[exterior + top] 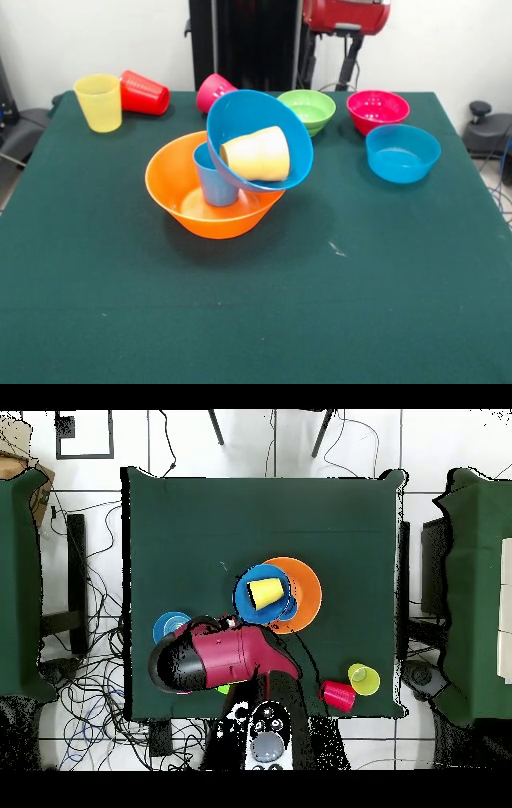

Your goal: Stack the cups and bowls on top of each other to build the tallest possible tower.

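While the large blue bowl tilts on the light blue cup inside the large orange bowl at mid-table, I judge restacking next; I cannot tell my gripper's state.

The Sawyer robot's glossy red arm casing looks rounded and bulky from overhead, with a black domed cap at one end; its black pedestal column is tall and flat-sided; a red arm housing with a grey underside shows above; a thin black strut hangs beneath it.
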Controlling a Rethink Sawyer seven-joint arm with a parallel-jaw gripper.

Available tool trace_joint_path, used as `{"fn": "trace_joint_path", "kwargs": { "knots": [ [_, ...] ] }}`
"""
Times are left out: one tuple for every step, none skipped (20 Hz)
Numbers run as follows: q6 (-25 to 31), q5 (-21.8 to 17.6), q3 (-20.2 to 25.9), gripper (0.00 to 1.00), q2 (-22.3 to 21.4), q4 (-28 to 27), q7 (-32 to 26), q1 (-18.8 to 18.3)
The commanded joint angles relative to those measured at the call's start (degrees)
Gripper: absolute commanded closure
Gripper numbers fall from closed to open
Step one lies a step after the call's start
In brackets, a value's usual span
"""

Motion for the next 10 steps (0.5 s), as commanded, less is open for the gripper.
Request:
{"fn": "trace_joint_path", "kwargs": {
  "knots": [
    [9.63,5.49,4.32,0.0,-2.38,1.83,5.92,1.01],
    [10.18,5.99,4.1,0.0,-2.41,1.59,6.52,1.7],
    [10.79,6.6,3.94,0.0,-2.39,1.26,7.15,2.32],
    [11.12,6.92,3.7,0.0,-2.41,1.08,7.61,2.94],
    [11.5,7.25,3.35,0.0,-2.45,0.81,8.06,3.58],
    [12.1,7.41,2.95,0.0,-2.53,0.49,8.51,4.23],
    [12.52,7.51,2.38,0.0,-2.42,-0.02,9.08,5.03],
    [13.15,7.72,2.01,0.0,-2.26,-0.58,9.55,5.67],
    [13.48,7.77,1.37,0.0,-1.93,-1.25,10.18,6.56],
    [13.57,7.91,1.02,0.0,-1.53,-1.68,10.59,7.11]
  ]
}}
